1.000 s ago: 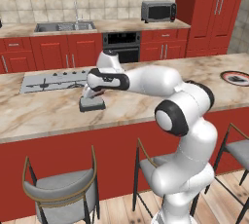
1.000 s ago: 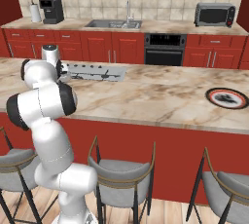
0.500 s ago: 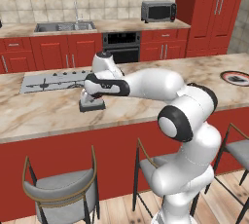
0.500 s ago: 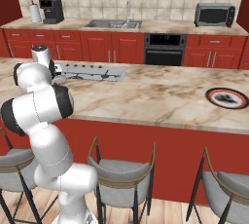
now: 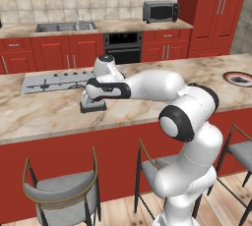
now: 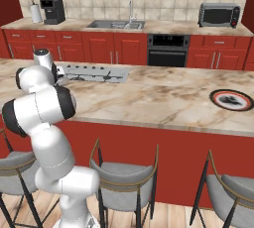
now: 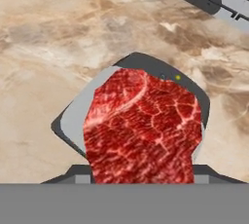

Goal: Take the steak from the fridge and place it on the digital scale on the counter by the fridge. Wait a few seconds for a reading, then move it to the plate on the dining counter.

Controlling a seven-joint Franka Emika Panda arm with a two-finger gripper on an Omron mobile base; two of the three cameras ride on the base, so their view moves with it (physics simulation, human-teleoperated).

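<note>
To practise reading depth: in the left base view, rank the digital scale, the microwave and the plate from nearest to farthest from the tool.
1. Digital scale: directly beneath the tool.
2. Plate: far right end of the dining counter.
3. Microwave: on the back counter, right of the sink.

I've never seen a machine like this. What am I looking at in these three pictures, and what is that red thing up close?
It is a white robot arm on a driving base, reaching over a marble kitchen counter. Two pictures come from cameras on the base, behind the arm to either side. The third comes from a camera on its hand, looking down at a raw steak lying on a small dark scale. The jaws have closed on the steak. A plate waits farther along the counter, away from a grey cooktop.
</note>
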